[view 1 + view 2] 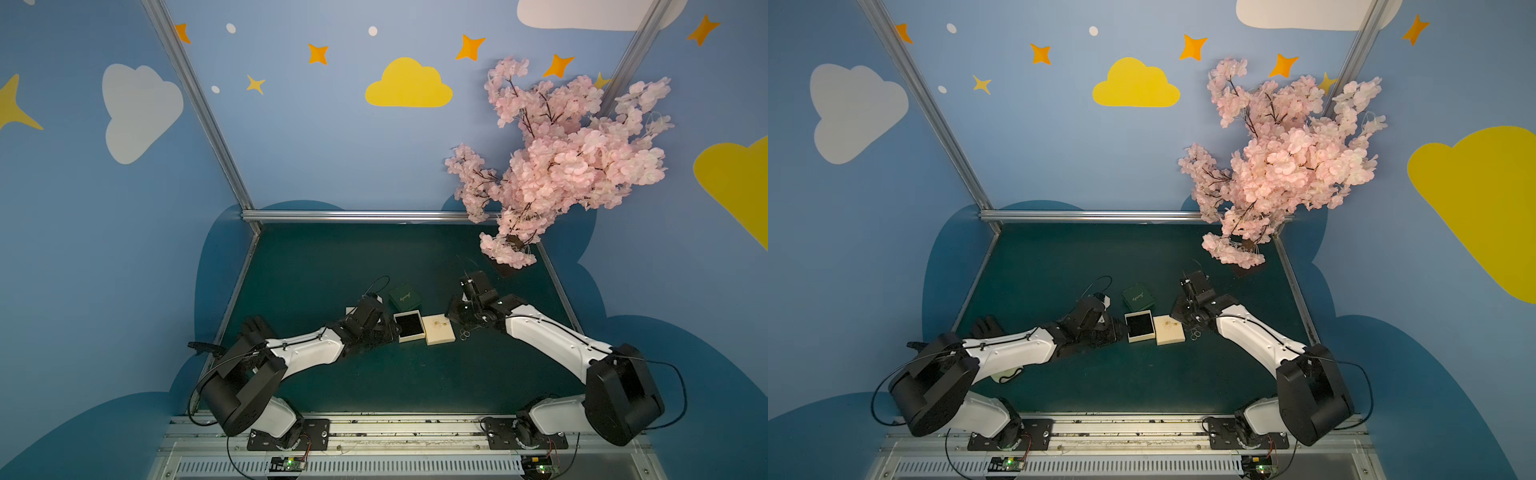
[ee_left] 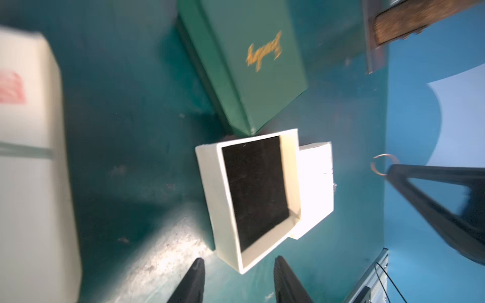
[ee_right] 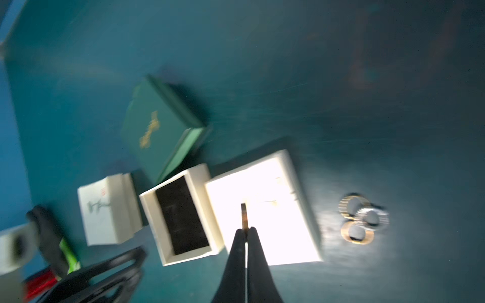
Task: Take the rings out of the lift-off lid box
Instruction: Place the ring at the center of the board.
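Right hand is clamping one ring near the cream lid, three more rings are lying on the desk just right of it. Left hand is hovering released at the open box.

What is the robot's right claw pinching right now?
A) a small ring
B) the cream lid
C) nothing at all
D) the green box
A: in the right wrist view the right gripper is shut on a thin ring, seen edge-on between its fingertips.
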You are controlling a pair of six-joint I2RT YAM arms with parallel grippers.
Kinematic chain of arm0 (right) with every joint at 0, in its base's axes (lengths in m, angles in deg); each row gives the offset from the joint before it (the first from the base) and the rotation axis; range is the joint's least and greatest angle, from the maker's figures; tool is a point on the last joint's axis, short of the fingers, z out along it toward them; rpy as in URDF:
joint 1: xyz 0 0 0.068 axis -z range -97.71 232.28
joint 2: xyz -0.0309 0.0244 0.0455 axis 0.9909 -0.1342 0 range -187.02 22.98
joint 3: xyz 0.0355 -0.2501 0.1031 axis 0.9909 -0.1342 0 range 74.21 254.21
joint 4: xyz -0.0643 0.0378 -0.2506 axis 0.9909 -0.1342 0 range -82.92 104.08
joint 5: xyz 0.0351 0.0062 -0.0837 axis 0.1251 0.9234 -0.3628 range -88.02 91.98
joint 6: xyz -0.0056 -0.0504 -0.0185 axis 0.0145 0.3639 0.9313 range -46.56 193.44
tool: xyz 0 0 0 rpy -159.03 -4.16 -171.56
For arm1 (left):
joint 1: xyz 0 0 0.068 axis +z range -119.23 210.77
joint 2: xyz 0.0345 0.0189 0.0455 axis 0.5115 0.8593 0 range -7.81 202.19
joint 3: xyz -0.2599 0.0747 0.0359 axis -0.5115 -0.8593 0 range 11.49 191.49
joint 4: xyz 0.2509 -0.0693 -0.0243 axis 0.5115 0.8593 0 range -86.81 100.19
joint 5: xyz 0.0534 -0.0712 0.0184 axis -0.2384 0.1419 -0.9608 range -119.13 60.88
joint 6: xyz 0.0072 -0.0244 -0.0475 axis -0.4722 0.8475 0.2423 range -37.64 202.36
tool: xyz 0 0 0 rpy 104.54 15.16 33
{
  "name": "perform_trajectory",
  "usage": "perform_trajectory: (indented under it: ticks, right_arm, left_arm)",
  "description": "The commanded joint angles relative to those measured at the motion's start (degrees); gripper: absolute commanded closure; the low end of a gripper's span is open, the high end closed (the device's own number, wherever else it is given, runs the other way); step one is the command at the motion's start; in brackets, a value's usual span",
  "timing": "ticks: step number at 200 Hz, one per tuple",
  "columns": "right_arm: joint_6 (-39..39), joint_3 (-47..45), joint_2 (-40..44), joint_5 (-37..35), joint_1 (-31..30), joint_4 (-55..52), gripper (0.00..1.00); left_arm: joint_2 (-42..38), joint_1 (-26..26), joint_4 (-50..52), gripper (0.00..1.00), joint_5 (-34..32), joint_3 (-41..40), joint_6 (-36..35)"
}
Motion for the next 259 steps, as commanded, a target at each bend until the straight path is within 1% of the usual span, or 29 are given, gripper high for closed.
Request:
perform_trajectory:
  ticks: [1,27,69,76,111,145,194,201,213,221,240,259]
  right_arm:
    - [2.3,-2.6,2.6,-0.7,4.4,-3.1,1.0]
    - [2.8,-6.1,4.2,2.0,9.0,-1.3,1.0]
    - [3.0,-9.9,3.5,4.2,12.0,1.3,1.0]
    - [2.8,-12.1,3.2,4.7,12.4,2.2,1.0]
    - [2.6,-14.3,2.3,4.7,12.7,3.4,1.0]
    - [2.1,-16.0,2.2,4.8,12.8,4.6,1.0]
    - [2.6,-16.2,0.7,5.5,12.8,5.4,1.0]
    - [2.8,-16.4,0.5,6.2,12.8,6.0,0.95]
    - [2.9,-16.4,0.6,7.7,12.7,6.8,0.8]
    - [2.8,-16.4,0.9,8.3,12.7,7.0,0.73]
    - [3.1,-16.2,2.2,8.7,12.5,6.2,0.62]
    - [3.4,-15.9,4.1,8.2,12.2,4.6,0.47]
  left_arm:
    - [-2.8,-0.2,2.4,0.54,-2.2,1.2,-2.8]
    - [-3.5,-0.1,4.3,0.52,-4.0,2.4,-5.4]
    - [-3.1,0.1,4.5,0.5,-3.4,3.4,-6.7]
    - [-2.9,0.0,4.7,0.5,-3.5,3.8,-6.9]
    - [-2.9,0.9,7.8,0.5,-2.9,7.3,-10.7]
    - [-3.2,1.5,6.2,0.5,-2.3,6.4,-10.0]
    - [-3.8,1.7,5.2,0.5,-2.3,4.9,-10.5]
    - [-3.9,1.7,5.2,0.5,-2.3,4.8,-10.5]
    - [-3.8,1.7,4.9,0.5,-2.0,4.5,-10.5]
    - [-3.9,1.7,4.7,0.5,-1.9,4.2,-10.5]
    - [-3.7,1.7,4.5,0.5,-1.6,3.8,-10.5]
    - [-3.5,1.8,4.5,0.5,-1.4,3.7,-10.4]
